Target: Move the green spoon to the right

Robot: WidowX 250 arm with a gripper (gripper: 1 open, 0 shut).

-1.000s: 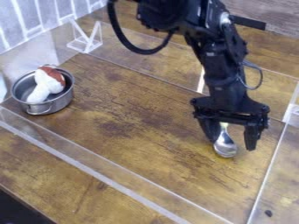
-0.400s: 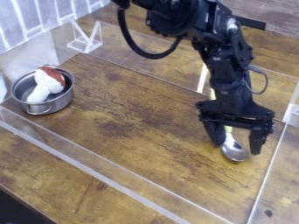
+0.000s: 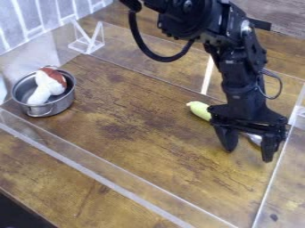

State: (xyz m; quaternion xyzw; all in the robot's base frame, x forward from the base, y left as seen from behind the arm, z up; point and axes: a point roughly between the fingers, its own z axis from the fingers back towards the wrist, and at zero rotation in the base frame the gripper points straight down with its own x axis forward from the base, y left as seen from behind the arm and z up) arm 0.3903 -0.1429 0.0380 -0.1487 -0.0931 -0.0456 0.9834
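The green spoon (image 3: 199, 109) shows a short pale yellow-green end lying on the wooden table, just left of the black arm's wrist. Its middle is hidden behind the arm. My gripper (image 3: 248, 142) points down at the right side of the table. It is open, its two dark fingers (image 3: 226, 139) spread wide, and part of the spoon's metal bowl shows between them. The spoon's yellow-green end lies up and to the left of the fingers, apart from them.
A steel bowl (image 3: 27, 100) holding a white-and-red item (image 3: 48, 82) stands at the far left. A clear plastic stand (image 3: 86, 37) sits at the back left. Clear plastic strips (image 3: 107, 183) cross the tabletop, and the right table edge is close to the gripper.
The gripper has shifted slightly right and down in the picture. The grey rounded piece seen between its fingers before still shows in part, and the yellow-green end has appeared left of the arm.
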